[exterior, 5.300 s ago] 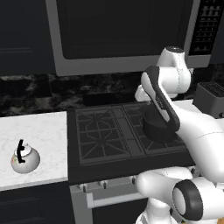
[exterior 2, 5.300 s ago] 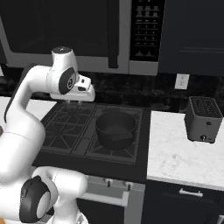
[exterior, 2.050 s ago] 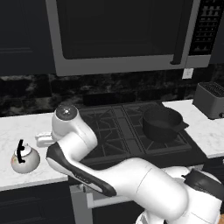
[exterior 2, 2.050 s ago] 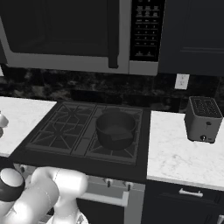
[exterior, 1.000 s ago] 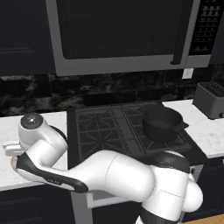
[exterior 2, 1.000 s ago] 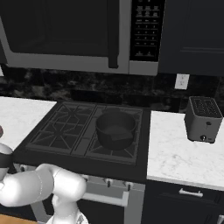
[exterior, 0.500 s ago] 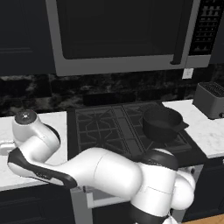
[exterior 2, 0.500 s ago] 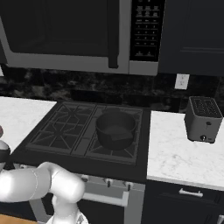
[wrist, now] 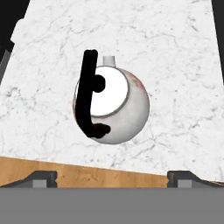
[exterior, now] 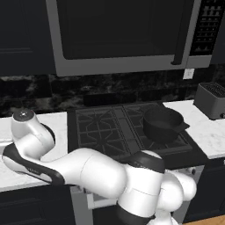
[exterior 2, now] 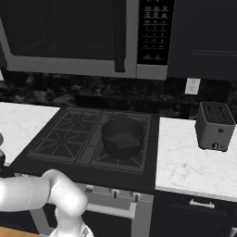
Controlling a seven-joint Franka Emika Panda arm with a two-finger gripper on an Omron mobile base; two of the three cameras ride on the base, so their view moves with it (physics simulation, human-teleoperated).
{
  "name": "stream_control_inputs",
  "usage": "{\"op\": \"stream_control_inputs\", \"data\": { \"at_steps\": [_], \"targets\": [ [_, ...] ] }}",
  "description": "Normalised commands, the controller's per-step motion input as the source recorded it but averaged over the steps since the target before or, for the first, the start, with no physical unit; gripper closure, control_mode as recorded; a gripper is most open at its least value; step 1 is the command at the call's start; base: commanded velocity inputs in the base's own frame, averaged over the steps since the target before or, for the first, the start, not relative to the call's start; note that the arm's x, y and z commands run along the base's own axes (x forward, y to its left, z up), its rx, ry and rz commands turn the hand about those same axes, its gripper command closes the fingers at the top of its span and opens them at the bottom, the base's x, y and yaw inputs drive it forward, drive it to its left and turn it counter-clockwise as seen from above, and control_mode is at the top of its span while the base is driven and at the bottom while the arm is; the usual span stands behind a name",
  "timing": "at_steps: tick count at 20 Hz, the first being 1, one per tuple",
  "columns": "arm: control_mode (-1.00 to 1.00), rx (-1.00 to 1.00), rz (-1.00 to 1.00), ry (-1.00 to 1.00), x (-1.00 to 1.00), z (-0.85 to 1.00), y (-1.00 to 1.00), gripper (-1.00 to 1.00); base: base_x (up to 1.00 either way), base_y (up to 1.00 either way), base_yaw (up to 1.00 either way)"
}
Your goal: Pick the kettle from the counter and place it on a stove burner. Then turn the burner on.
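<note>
In the hand view the kettle (wrist: 114,105) stands upright on the white marble counter (wrist: 175,61). It is seen from above: silvery-white, with a black arched handle and a black lid knob. My gripper (wrist: 114,177) hangs over it, open, its fingertips (wrist: 41,177) wide apart at the bottom edge and touching nothing. In the left base view my arm bends low over the left counter (exterior: 59,125) and hides the kettle. The front-left stove burner (exterior: 97,139) (exterior 2: 60,146) carries nothing.
A black pot (exterior: 162,123) (exterior 2: 121,134) sits on the right side of the cooktop. A toaster (exterior: 213,100) (exterior 2: 214,126) stands on the right counter. A microwave hangs above the stove. The counter's front edge and wood floor (wrist: 87,175) show just below the kettle.
My arm has swung from over the stove leftward and down over the left counter. It now covers the kettle in the left base view.
</note>
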Motion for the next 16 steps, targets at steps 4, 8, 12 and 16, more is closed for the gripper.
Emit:
{"op": "stream_control_inputs", "data": {
  "at_steps": [4,8,12,16],
  "targets": [
    [-1.00,0.00,0.00,0.05,0.36,-0.14,0.31,-1.00,0.00,0.00,0.00],
    [-1.00,0.00,-0.01,0.04,0.36,-0.15,0.32,-1.00,0.00,0.00,0.00],
    [-1.00,0.00,-0.02,0.02,0.26,-0.14,0.24,-1.00,0.00,0.00,0.00],
    [-1.00,-0.01,-0.02,0.00,0.14,-0.16,0.10,-1.00,0.00,0.00,0.00]
  ]
}}
